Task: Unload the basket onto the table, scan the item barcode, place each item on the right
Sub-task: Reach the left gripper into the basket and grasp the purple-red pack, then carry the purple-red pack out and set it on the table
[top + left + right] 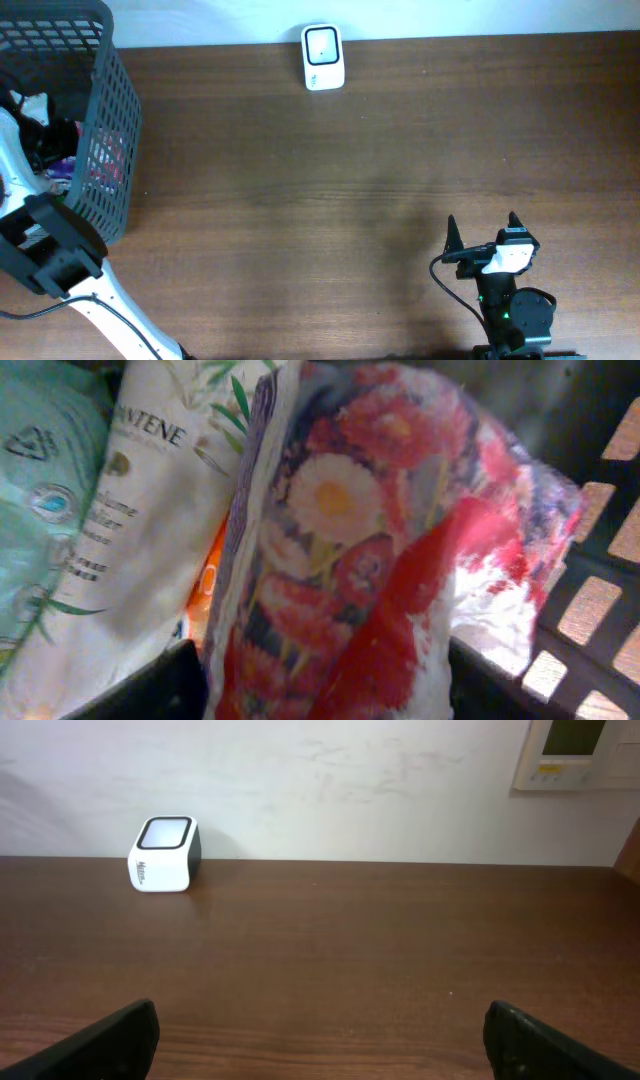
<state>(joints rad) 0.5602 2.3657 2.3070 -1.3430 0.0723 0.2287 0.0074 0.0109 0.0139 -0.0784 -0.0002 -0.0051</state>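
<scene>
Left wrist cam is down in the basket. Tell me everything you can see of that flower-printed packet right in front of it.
The flower-printed soft plastic packet fills the middle of the left wrist view. Its glossy, crinkled film shows red and white blooms on a dark ground, with a plain white patch at the lower right. It stands roughly upright, overlapping the white Pantene pack on the picture's left, with the dark mesh basket wall close behind on the right. No barcode shows on this face.
</scene>
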